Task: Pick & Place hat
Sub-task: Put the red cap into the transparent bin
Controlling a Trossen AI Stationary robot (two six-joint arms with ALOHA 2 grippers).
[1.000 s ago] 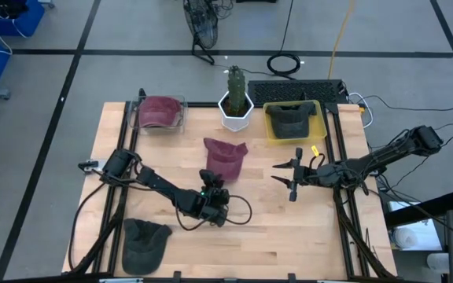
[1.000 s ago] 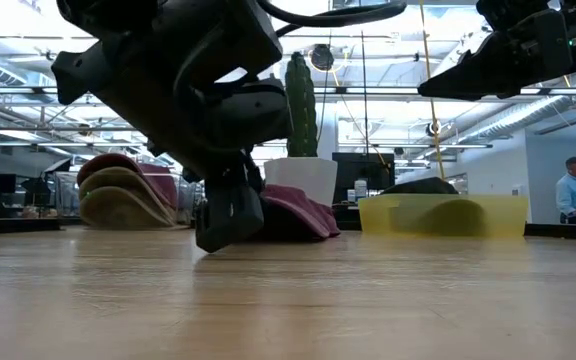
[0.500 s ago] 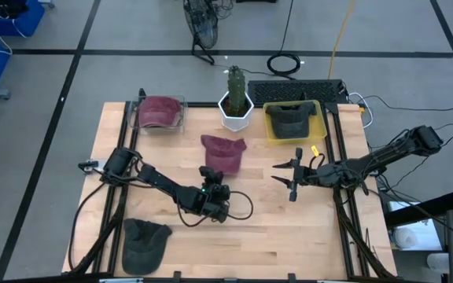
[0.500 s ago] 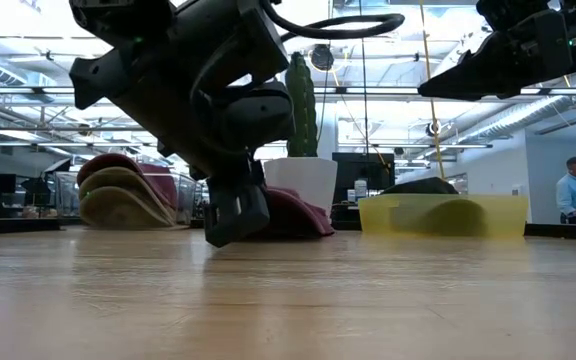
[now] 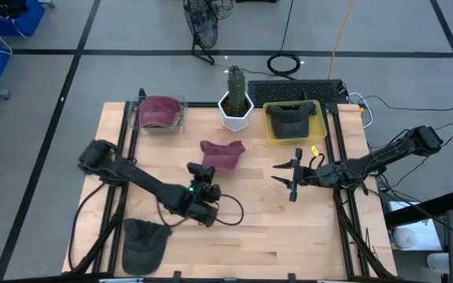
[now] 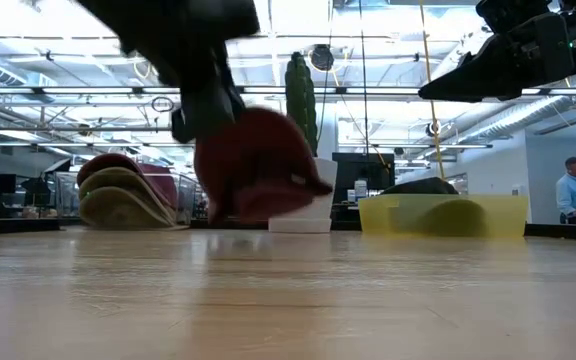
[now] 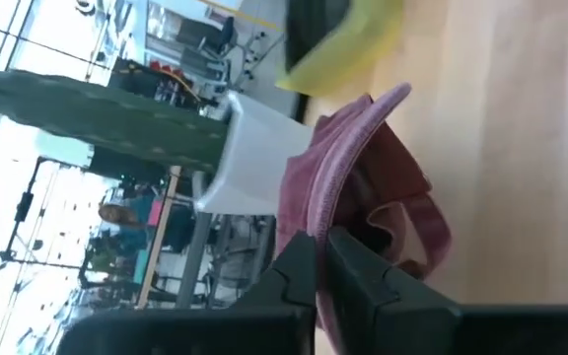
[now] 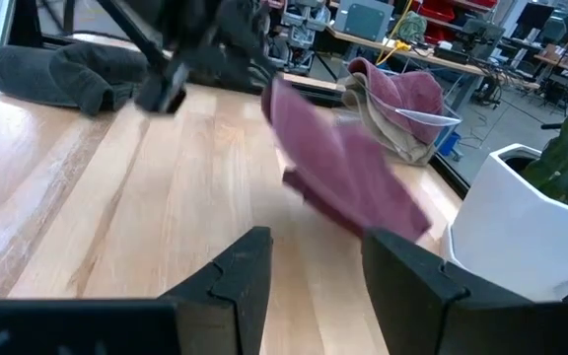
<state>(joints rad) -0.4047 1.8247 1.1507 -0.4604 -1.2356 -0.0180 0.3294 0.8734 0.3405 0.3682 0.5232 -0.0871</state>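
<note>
Hat (image 5: pixel 222 154) seemingly in left tool (image 5: pixel 199 170)

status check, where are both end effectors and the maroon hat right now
Left end effector shut on maroon fabric hat, lifted off the wooden table. Right end effector open, hovering at table's right side. White cactus pot close behind hat.
</note>
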